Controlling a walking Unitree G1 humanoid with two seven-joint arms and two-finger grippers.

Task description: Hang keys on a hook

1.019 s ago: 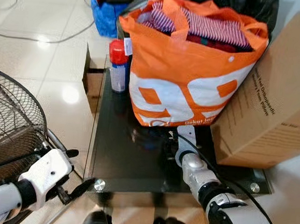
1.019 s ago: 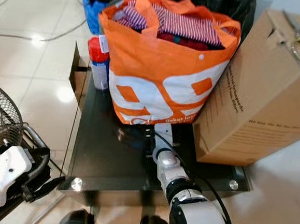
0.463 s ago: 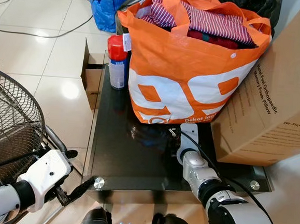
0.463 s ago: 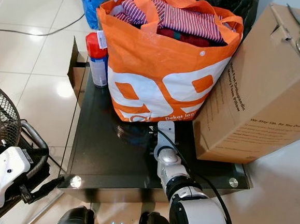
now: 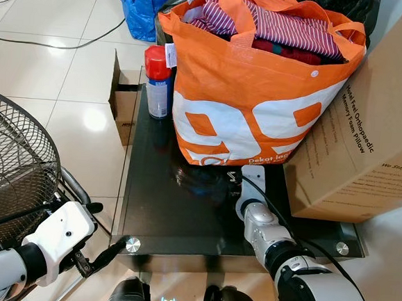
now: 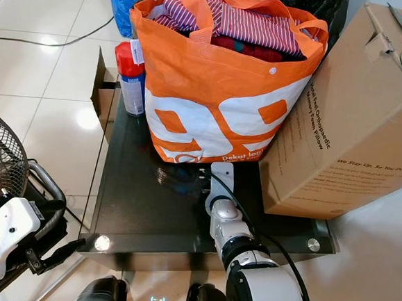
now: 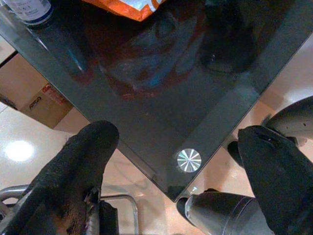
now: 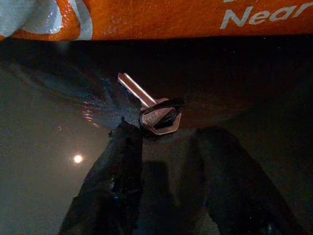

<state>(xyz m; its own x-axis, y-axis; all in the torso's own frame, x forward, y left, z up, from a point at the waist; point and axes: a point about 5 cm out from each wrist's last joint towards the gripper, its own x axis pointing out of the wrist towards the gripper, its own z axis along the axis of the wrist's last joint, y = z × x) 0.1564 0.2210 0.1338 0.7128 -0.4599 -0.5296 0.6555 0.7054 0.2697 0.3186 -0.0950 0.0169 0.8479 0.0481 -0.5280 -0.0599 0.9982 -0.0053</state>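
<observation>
**Key flat on the glass, right claw parted just short of it**

I see the key lying on the black glass table, close under the orange shopping bag. My right gripper holds nothing; its fingertips are just short of the key's head. My left gripper hangs wide open off the table's near corner, beside the wire fan guard

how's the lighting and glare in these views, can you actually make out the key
Right wrist view: dim under the orange bag, but the key catches enough light to read clearly on the glass table, right gripper just short of it. Eye views: bright, sharp, a ceiling-light glare spot on the floor tiles. Left wrist view: fingers blurred, table reflective.
</observation>
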